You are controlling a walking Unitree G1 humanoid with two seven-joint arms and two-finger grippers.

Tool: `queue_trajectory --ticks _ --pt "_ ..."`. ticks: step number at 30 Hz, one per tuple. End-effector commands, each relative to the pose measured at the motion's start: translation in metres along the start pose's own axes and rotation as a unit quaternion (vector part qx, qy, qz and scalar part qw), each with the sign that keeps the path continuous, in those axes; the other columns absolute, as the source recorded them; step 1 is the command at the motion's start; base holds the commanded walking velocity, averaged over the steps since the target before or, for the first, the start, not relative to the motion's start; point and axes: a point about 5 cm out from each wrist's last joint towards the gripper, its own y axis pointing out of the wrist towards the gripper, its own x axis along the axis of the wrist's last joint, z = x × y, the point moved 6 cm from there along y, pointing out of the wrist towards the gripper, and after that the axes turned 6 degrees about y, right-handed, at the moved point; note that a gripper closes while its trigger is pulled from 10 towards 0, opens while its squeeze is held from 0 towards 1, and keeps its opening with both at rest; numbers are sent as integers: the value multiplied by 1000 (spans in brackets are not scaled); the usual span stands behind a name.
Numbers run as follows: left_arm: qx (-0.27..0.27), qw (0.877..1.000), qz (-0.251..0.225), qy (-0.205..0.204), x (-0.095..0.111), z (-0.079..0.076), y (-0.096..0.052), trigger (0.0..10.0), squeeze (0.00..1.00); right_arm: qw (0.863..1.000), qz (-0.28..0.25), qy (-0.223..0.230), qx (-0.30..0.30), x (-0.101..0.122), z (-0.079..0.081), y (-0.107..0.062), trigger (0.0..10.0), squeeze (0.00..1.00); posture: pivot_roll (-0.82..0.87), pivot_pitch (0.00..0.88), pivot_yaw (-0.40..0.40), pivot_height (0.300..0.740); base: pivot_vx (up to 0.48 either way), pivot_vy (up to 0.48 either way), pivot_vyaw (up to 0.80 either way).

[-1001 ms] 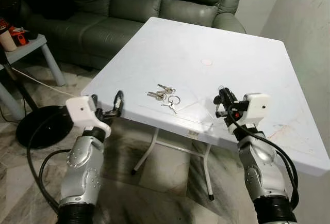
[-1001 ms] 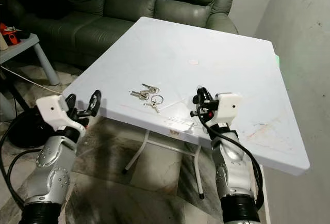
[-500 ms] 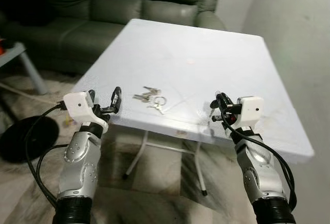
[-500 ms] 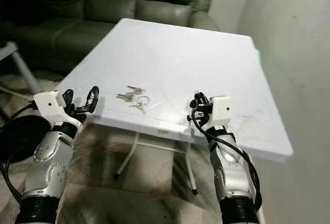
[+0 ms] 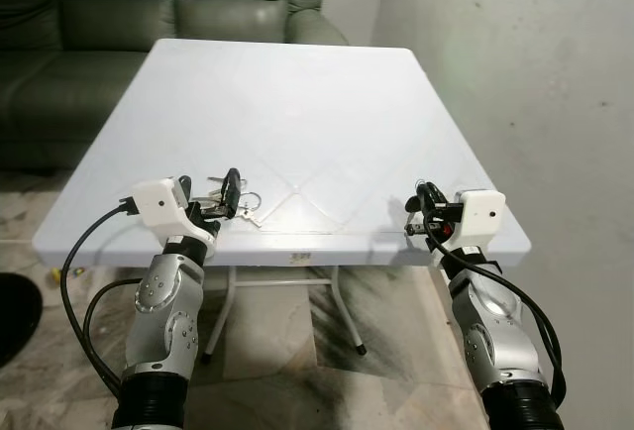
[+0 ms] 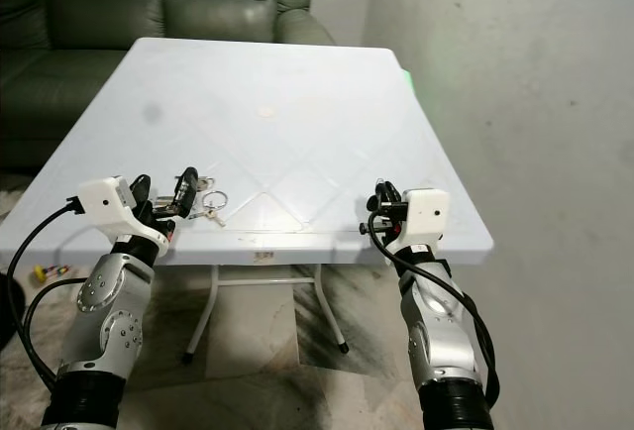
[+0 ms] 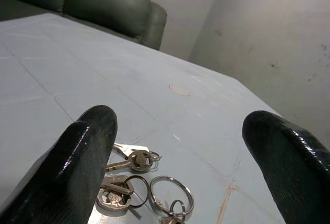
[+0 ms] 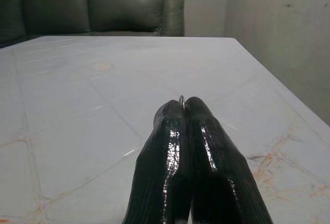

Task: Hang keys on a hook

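A bunch of silver keys (image 7: 135,181) on rings lies near the front edge of the white table (image 5: 297,103). My left gripper (image 6: 162,186) is open and hovers just over that edge, its fingers (image 7: 82,157) straddling the keys without touching them. The keys (image 6: 210,202) peek out beside its far finger. My right gripper (image 5: 417,195) is held over the table's front right part, well away from the keys. Its fingers (image 8: 170,152) are pressed together, and a thin metal loop (image 8: 181,98) pokes out between the tips.
A dark green sofa (image 5: 99,14) stands behind the table. A grey wall (image 5: 515,73) runs close along the table's right side. The table's folding legs (image 5: 342,311) stand on marble floor. A round mark (image 6: 264,111) sits mid-table.
The camera has swung right and come closer to the table. My left gripper has moved in from beside the edge to straddle the keys. The right gripper stays shut.
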Motion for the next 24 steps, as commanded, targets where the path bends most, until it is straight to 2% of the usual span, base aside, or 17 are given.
queue_trajectory --ticks 1,6,24 --pt "4 1000 -3 4 3 5 -1 10000 0 1000 -9 -3 2 6 0 3 10000 0 64 0 -46 732 0 0 -769" --pt "23 1000 -5 15 6 18 -1 10000 0 1000 -13 -6 3 8 0 5 10000 0 70 0 -53 732 0 475 -769" --pt "42 999 2 -8 3 14 0 10000 0 1000 -10 -14 14 11 2 5 10000 0 66 0 -74 732 0 0 -766"
